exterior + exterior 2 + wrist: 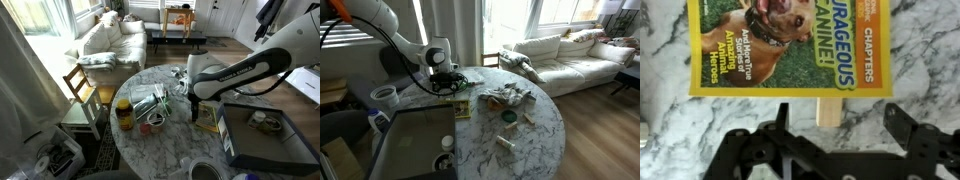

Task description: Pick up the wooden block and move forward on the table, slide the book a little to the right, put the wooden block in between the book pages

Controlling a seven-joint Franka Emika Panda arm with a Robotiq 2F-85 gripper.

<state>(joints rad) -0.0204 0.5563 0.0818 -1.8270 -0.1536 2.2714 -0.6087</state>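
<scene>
Only the wrist view is showing the wooden block (pixel 828 110) poking out at the book (pixel 780 45)'s edge; the gripper (pixel 837 116) is gaping wide, empty.

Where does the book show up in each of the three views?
In an exterior view: the book lies right of centre, just left of the tray.
In an exterior view: the book lies left of centre, by the tray's upper right corner.
Wrist view: the book fills the top, cover up.
Shared landmark: the marble table under it.
</scene>
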